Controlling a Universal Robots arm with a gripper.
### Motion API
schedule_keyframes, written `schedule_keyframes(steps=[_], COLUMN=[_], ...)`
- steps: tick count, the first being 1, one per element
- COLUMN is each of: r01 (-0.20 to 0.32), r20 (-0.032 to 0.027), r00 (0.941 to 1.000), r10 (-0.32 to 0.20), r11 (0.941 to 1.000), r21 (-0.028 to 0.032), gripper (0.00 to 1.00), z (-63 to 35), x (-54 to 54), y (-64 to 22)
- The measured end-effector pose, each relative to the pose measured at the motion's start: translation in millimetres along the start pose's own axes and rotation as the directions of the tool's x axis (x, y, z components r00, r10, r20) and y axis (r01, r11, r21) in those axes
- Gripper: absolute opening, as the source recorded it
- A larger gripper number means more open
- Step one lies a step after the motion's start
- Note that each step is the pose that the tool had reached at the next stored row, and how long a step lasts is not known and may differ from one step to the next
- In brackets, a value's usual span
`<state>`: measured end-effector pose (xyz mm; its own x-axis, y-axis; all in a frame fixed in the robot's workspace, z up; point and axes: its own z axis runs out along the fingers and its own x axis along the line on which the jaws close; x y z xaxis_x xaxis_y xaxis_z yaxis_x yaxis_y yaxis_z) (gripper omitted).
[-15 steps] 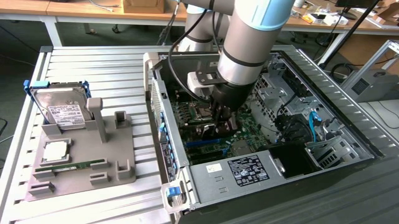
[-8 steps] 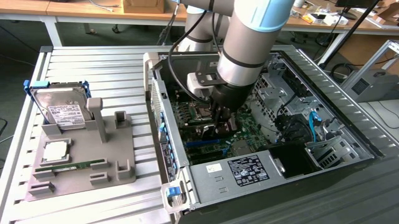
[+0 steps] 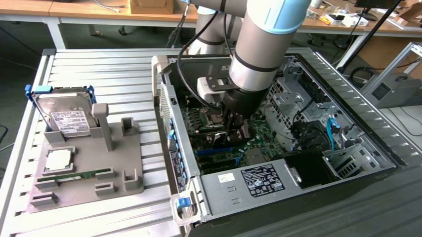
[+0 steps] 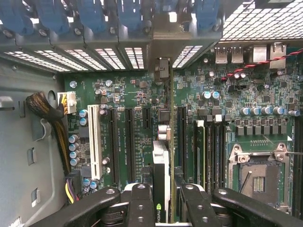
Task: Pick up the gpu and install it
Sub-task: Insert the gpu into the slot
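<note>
Looking at the exterior view: your gripper [image 3: 234, 132] is down inside the open PC case [image 3: 369, 128], over the motherboard [image 3: 267, 136]. The tray [image 3: 125, 173] outside holds the hard drive [image 3: 66, 116] and memory stick [image 3: 76, 176].

Wrist view: fingers [image 4: 139, 203] are clamped narrow on the gpu [image 4: 161, 165], held edge-on between them. Its long axis runs parallel to the expansion slots [image 4: 129, 142], pointing at the rear vents [image 4: 109, 56] (seating depth: can't tell). This view gives you card-to-slot alignment; the exterior gives the arm's position in the case.

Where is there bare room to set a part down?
Bare silver slatted tabletop at the exterior view's upper left, bordered by the grey plastic parts holder and open metal computer case. Crowded: inside that case, around the black tool holding the dark gpu card.
</note>
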<state>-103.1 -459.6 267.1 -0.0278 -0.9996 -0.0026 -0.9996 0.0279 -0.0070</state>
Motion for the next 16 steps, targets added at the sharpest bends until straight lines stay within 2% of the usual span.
schedule_keyframes(steps=[5,8,16], r01=[0.0,0.0,0.0], r20=[0.0,0.0001,0.0001], r00=[1.0,1.0,1.0], r10=[0.0,0.0,0.0], r11=[1.0,1.0,1.0], r21=[0.0,0.0001,0.0001], gripper=[0.27,0.27,0.27], z=[0.0,0.2,2.1], x=[0.0,0.1,0.1], y=[0.2,3.8,4.0])
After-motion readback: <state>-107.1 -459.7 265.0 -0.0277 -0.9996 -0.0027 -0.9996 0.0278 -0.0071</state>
